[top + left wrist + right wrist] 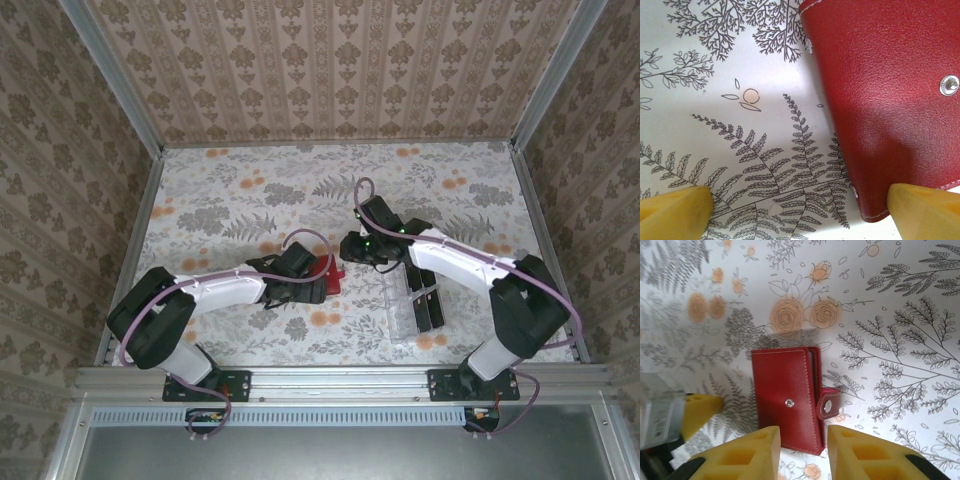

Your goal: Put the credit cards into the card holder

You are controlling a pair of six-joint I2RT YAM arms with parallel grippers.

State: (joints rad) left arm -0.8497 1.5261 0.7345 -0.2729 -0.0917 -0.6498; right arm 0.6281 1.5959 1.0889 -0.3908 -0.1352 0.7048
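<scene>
The holder [787,402] is seen at the middle of the desk [250,210], its flap [829,405] unsnapped, with the left gripper [799,194] spread wide at its corner and the right gripper [802,430] parted and empty above it; the holder's strap or cover edge is judged to be gripped next by the right gripper, to open the holder.

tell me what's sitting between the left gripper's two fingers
In the left wrist view, the open left gripper spans mostly bare fern-print tablecloth, plus the near corner of the red card holder beside one finger.
</scene>
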